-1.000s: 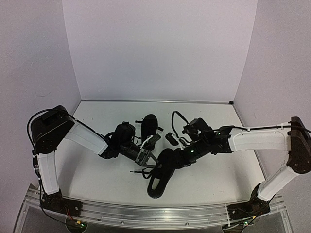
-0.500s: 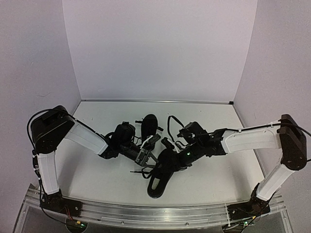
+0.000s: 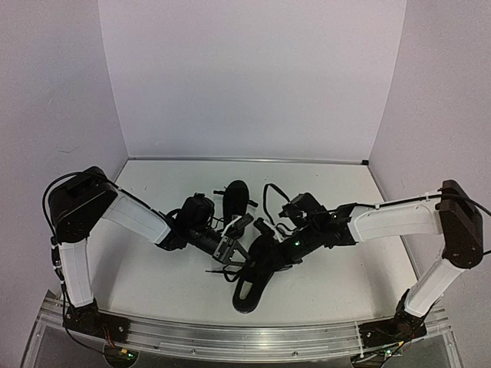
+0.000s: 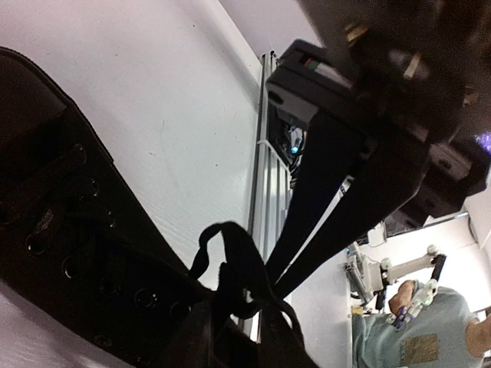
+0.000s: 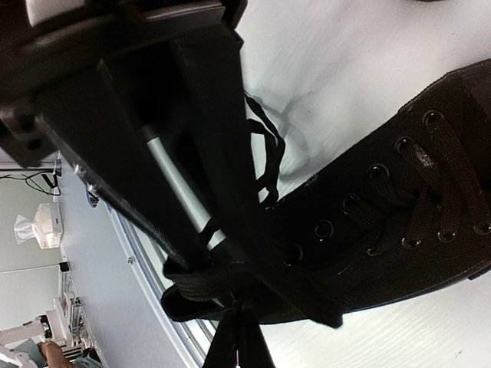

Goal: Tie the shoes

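Note:
Two black shoes lie mid-table. The near shoe [image 3: 252,285] [image 4: 69,253] [image 5: 399,222] points toward the table's back; the far shoe [image 3: 235,195] lies behind it. Both grippers meet over the near shoe's laces. My left gripper [image 3: 232,251] [image 4: 245,326] stands slightly open, a black lace loop [image 4: 230,253] rising between its fingers [image 4: 201,341]. My right gripper [image 3: 265,253] [image 5: 239,310] is shut; in the left wrist view its long fingers close to a point on that lace loop. Loose lace ends [image 5: 265,161] trail on the table beside the shoe.
White walls close the table at the back and both sides. A metal rail [image 3: 230,337] [image 4: 265,192] runs along the near edge. The two arms crowd each other over the near shoe; the left gripper's body [image 5: 153,115] fills the upper left of the right wrist view.
My right arm has moved a little left over the near shoe. My left gripper's jaws look unchanged. Neither shoe has moved.

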Robot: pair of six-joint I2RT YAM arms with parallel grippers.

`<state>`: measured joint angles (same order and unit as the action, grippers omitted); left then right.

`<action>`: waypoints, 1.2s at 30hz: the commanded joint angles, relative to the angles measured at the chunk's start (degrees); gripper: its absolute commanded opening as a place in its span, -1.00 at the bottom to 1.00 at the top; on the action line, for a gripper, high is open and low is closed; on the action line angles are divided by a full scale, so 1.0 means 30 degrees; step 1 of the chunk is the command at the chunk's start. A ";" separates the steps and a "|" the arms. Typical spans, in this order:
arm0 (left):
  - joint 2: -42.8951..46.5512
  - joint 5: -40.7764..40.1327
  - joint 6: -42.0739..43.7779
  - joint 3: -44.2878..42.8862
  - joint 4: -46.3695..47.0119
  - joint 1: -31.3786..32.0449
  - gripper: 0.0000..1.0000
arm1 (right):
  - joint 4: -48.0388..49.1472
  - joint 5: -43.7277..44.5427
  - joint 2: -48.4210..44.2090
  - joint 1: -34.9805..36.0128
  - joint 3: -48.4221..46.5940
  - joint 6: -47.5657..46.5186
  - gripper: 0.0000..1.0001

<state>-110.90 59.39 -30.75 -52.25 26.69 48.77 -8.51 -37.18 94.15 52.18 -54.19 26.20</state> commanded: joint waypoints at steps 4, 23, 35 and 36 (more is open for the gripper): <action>0.3338 -0.2420 0.4725 -0.1250 -0.8077 -0.2172 -0.06 | -0.0404 0.1271 -0.2310 0.0076 0.0930 0.0510 -1.00; 0.4584 -1.6032 1.2864 -0.3392 -2.1108 0.0142 -0.11 | -0.0539 0.3036 -0.4481 0.0095 0.3879 0.2559 -1.00; 0.1903 -1.6898 1.4063 -0.3776 -2.0695 0.1692 -0.06 | 0.1709 0.4332 -0.2343 0.0078 0.4514 0.4505 -1.00; 0.1664 -1.7014 1.4146 -0.3934 -2.0807 0.1836 -0.05 | 0.1802 0.4385 -0.2134 0.0079 0.4508 0.4500 -1.00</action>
<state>-103.29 10.17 9.27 -61.19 -35.06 52.28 -6.93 -26.21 85.66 52.16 -41.12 37.88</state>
